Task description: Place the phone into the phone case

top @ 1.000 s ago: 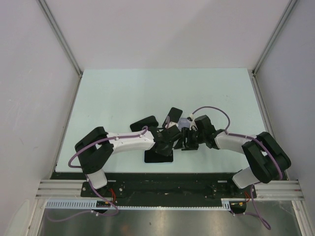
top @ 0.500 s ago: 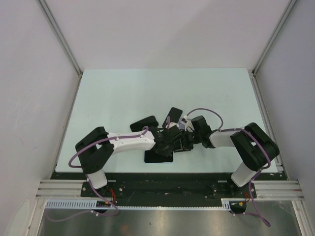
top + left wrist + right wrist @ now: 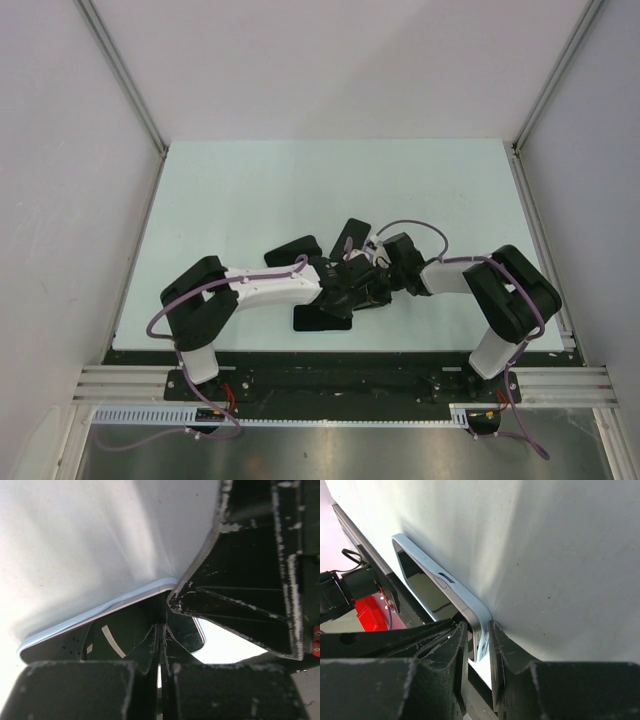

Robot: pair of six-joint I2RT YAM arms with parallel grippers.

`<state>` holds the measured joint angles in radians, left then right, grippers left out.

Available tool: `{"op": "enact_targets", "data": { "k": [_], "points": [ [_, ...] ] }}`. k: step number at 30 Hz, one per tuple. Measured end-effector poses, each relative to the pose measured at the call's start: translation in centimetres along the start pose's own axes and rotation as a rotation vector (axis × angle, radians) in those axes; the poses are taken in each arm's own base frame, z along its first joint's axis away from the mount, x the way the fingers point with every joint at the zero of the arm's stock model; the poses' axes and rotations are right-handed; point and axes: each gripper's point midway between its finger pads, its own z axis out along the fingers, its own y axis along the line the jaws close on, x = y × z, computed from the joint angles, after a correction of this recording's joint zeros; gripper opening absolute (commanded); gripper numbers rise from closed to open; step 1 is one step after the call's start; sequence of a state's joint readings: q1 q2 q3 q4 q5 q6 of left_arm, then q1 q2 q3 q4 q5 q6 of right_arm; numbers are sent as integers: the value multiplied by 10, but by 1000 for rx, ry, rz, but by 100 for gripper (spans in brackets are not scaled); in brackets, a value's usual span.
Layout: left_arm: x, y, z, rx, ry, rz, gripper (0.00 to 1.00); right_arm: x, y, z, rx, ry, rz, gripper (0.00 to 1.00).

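The phone (image 3: 420,582) has a dark screen and lies flat on the pale table, sitting inside a light blue phone case (image 3: 465,605). My right gripper (image 3: 477,630) has its jaws closed around one corner of the cased phone, one finger on each side. My left gripper (image 3: 161,626) is shut with nothing between its fingers, and its tips press down on the phone's screen (image 3: 120,640). The case rim (image 3: 100,614) shows along the screen's edge. From above, the phone (image 3: 320,319) shows partly under the two wrists, which meet at the table's near middle.
Two other flat black objects lie just behind the grippers, one (image 3: 293,248) to the left and one (image 3: 350,236) to the right. The table's near edge (image 3: 330,350) runs close to the phone. White walls stand on the other three sides.
My right arm has slid left toward the left gripper, and its jaws have narrowed from wide apart onto the cased phone's corner. The left gripper has stayed shut and barely moved.
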<state>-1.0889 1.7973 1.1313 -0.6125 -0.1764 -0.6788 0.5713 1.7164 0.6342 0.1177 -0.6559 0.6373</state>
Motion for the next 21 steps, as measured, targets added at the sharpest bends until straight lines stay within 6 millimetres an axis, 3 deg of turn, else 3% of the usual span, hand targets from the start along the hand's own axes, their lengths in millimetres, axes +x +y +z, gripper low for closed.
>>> {"op": "enact_targets", "data": {
  "k": [6,13,21],
  "points": [
    [2,-9,1,38,19,10,0,0,0,1,45,14,19,3],
    [6,-33,4,160,57,-1,0,2,0,3,70,30,39,0],
    [7,-30,3,231,64,-44,0,1,3,7,81,49,55,0]
  ]
}}
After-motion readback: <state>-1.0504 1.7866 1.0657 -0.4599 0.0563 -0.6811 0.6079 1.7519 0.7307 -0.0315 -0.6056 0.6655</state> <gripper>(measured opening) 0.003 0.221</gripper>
